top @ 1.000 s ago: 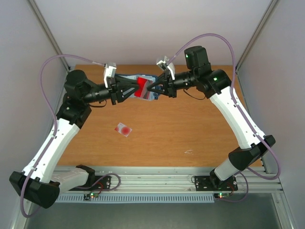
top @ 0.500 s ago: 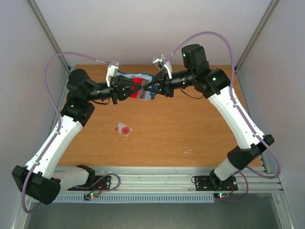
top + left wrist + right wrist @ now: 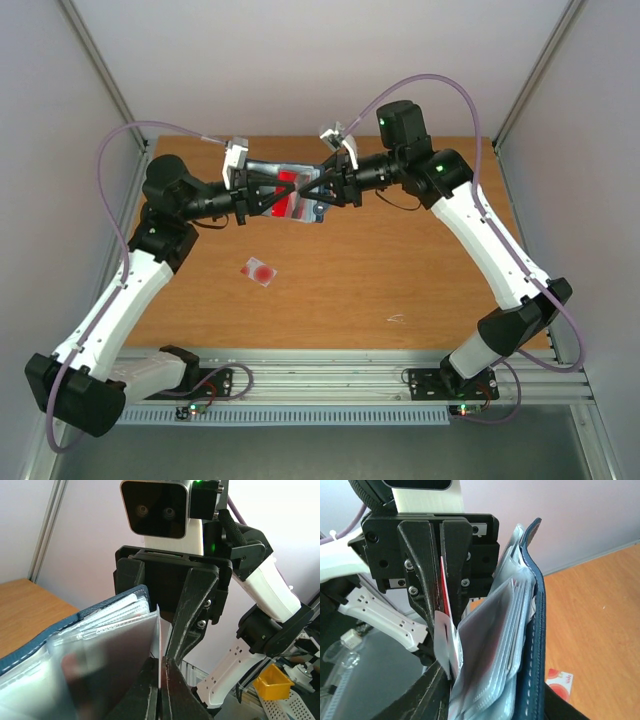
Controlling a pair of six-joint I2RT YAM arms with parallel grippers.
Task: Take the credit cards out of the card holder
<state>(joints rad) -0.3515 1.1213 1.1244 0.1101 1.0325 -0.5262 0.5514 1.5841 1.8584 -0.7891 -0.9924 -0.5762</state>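
L gripper [image 3: 160,676] was shut tight on the thin edge of a red card [image 3: 442,580]. From its own cam only a white sliver of that card showed btwn the fingers, and the rest was hidden. How much of the red card sat inside a pocket was hard to tell.

R gripper [image 3: 315,188] pointed straight at the L one, tips nearly meeting. Its fingers stood on both sides of the card holder [image 3: 537,630]. I couldn't tell if they squeezed it or just sat beside it, bc the holder covered them.

The card holder was up in the air btwn the two grippers, over the far part of the table [image 3: 400,260]. It was open, w/ the dark blue cover on one side and the clear pockets fanned out. Cards in those pockets looked blurry, so I couldn't count them or tell their colours.

A pale card w/ a red circle [image 3: 260,270] lay flat on the table, well apart from the holder, nearer the arm bases. In the R cam the holder and a gripper finger hid part of it.
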